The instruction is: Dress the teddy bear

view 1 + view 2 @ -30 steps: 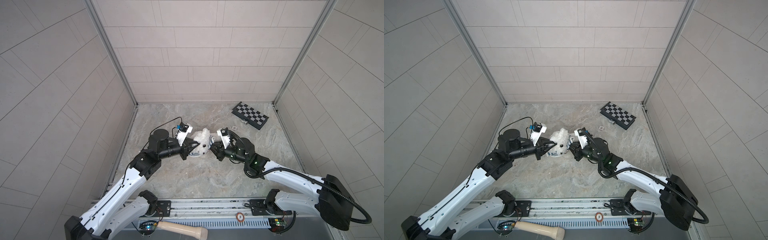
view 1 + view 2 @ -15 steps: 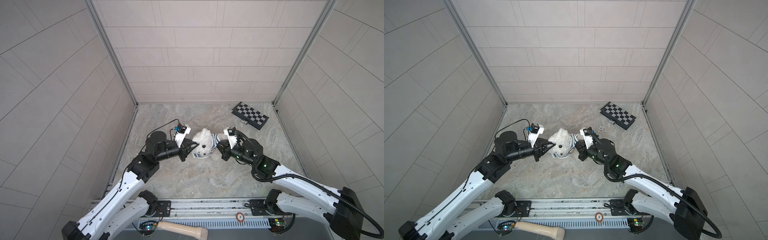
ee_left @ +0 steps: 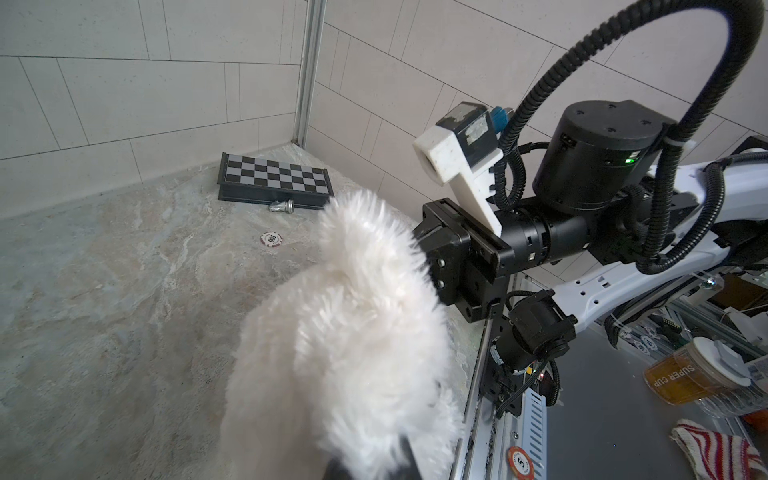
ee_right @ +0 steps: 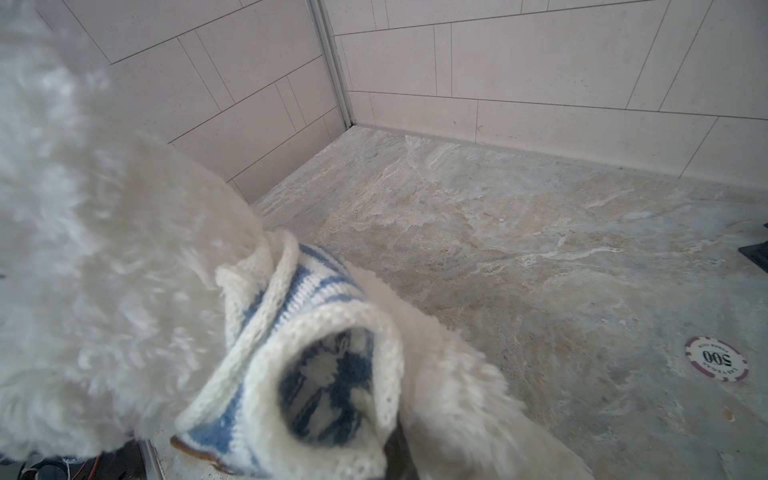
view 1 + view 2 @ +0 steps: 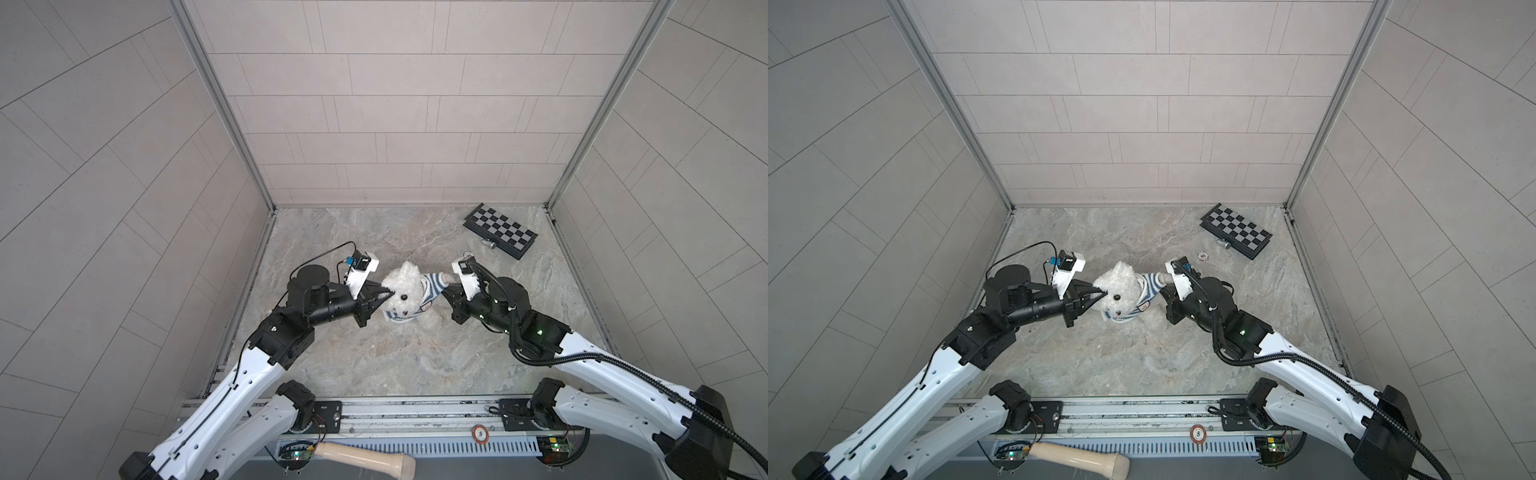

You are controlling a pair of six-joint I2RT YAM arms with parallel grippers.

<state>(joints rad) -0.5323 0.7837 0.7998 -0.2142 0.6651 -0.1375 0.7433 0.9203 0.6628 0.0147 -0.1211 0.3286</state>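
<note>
Two closed grippers share the teddy bear [image 5: 405, 286], which sits at the centre of both top views, low over the marble floor [image 5: 395, 365]; whether it touches the floor cannot be told. At its left, the left gripper [image 5: 385, 296] has its jaws pressed together on a tuft of head fur. At its right, the right gripper [image 5: 448, 293] is closed narrow at a sleeve of the striped shirt [image 5: 432, 289], which is bunched below the head. The likely failures run the same way. The thin pinch of fur could slip free if the arms pull apart, letting the head drop. The knit could stretch or ride back up instead of down the body. The sleeve, which looks empty, could be dragged past the limb beside it. In the left wrist view, fur fills the lower middle and hides the fingertips. In the right wrist view, only a dark sliver of finger shows at lower centre, so whether it grips knit or limb cannot be told. The legs are hard to make out in both top views.
</note>
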